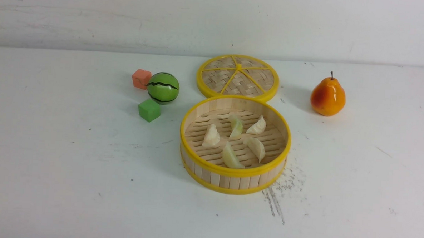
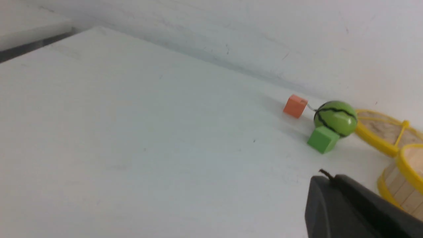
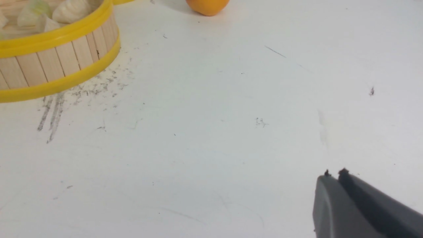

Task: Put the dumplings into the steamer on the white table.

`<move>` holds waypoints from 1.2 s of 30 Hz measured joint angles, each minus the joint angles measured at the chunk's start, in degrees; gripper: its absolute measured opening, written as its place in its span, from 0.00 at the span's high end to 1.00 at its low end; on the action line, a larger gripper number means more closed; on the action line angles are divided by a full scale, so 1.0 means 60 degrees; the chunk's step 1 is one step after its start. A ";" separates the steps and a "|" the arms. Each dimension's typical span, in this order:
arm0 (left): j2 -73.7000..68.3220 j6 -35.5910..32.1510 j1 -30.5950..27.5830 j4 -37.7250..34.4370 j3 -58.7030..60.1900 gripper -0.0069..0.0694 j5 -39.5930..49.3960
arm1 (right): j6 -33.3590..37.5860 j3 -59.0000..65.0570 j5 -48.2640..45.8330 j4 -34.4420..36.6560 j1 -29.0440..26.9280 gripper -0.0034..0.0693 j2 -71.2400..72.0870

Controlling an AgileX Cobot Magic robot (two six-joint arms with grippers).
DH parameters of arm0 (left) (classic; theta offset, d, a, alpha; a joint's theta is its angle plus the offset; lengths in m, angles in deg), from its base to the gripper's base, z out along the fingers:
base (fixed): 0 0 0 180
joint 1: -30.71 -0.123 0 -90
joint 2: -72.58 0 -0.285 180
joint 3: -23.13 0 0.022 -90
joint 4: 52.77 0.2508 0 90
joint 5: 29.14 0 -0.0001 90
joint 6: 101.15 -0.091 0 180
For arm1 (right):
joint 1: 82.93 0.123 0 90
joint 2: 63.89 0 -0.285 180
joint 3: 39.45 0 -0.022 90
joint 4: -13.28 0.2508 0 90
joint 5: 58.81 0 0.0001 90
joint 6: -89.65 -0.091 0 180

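Note:
The steamer (image 1: 231,177) stands mid-table on the white table (image 1: 69,188). Several pale dumplings (image 1: 211,135) lie on its slatted floor, none outside it. Neither arm shows in the front view. In the left wrist view my left gripper (image 2: 330,179) is shut and empty above bare table, with the steamer's wall (image 2: 401,186) just beyond it. In the right wrist view my right gripper (image 3: 333,174) has its fingers together with nothing between them, well away from the steamer (image 3: 49,62) and the dumplings (image 3: 71,10) inside it.
The woven yellow-rimmed lid (image 1: 237,77) lies flat behind the steamer. A pear (image 1: 328,96) stands at the right. A watermelon ball (image 1: 163,88), an orange cube (image 1: 141,78) and a green cube (image 1: 149,110) sit to the left. Dark scratches (image 1: 276,202) mark the table.

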 joint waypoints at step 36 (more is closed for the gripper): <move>0.0000 -0.0083 0.1169 0.0688 0.0250 0.93 0.2021 | 0.0000 0.0000 0.0000 0.0000 0.0000 0.85 0.0010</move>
